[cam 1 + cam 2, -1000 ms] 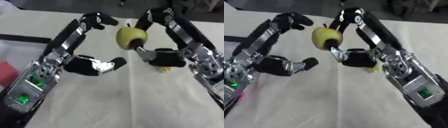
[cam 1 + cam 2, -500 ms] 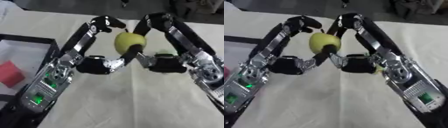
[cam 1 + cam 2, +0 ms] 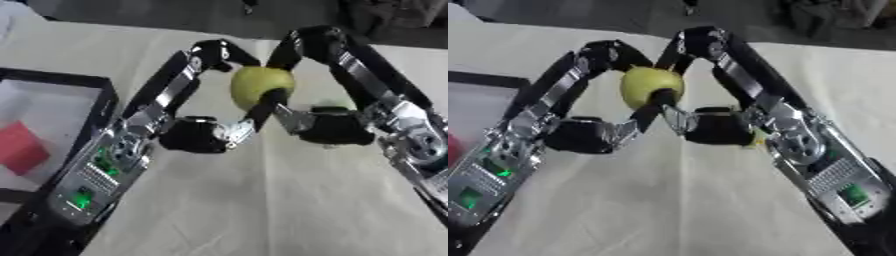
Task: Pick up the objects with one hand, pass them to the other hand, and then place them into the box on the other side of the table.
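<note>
Moved closer together: left hand (image 3: pixel 206 134) and right hand (image 3: pixel 325 126), both sets of fingers clamped on the yellow-green apple (image 3: pixel 261 85) above the surface (image 3: pixel 262 200); box (image 3: pixel 103 102) at left.

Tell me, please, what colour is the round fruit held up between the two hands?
Yellow-green; the fruit shows best in the left eye view.

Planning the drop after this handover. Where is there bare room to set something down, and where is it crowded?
Bare cloth lies below both hands, between the forearms, toward the near table edge. The box at the left has open floor beside a red object. The centre is crowded: left hand and right hand meet around the yellow-green apple.
</note>
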